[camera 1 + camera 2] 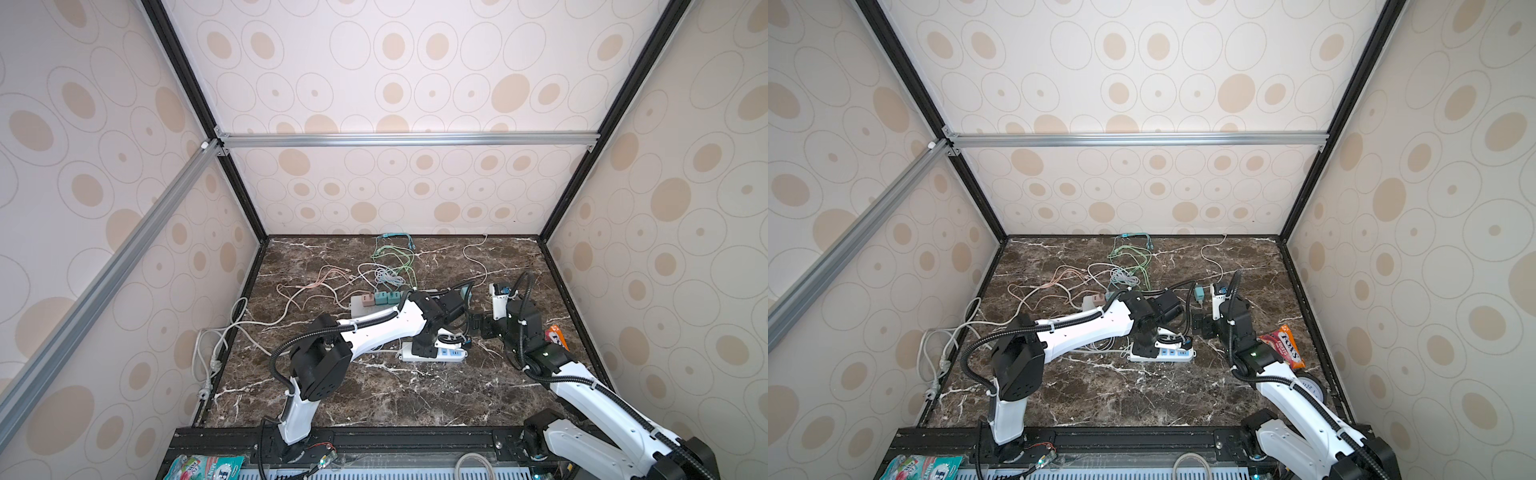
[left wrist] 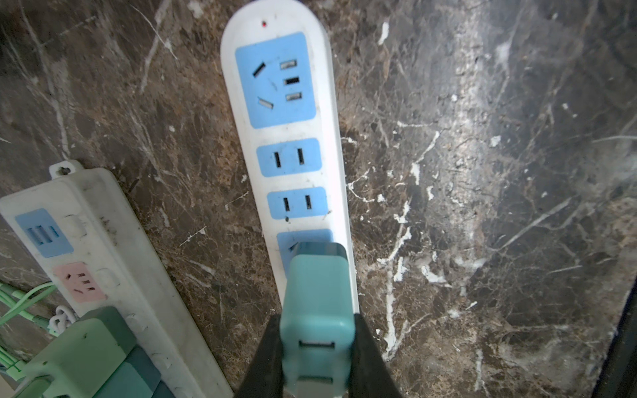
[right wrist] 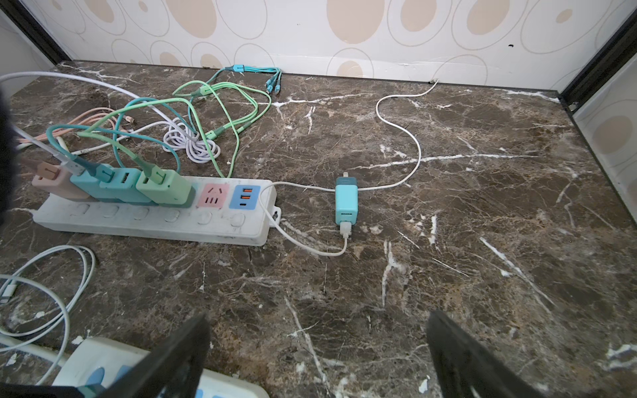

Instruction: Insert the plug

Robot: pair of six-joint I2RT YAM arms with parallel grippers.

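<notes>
Left gripper (image 2: 317, 344) clamped on the teal plug (image 2: 317, 299), one black finger (image 2: 265, 355) pressed to each side. Plug stands nose-down on the white power strip (image 2: 329, 155), over the last blue socket (image 2: 303, 237) in the row, next after the pair of two-slot sockets. Prongs are hidden beneath the plug body, and no gap is plain between body and socket face; whether it is fully seated cannot be told. Judgement: pick-up and alignment are done and insertion is under way or nearly complete; a firm press home, if needed, and release are left. Right gripper (image 3: 317, 344) has its jaws wide apart and holds nothing; it hovers over the marble table (image 3: 482, 206) just beside the same strip's end. Beyond, a longer grey strip (image 3: 155, 220) carries four chargers with their cables (image 3: 193, 144) trailing toward the back wall. One further teal charger (image 3: 346, 201) lies loose on the table, near that strip's end, with a white lead attached and not plugged in
</notes>
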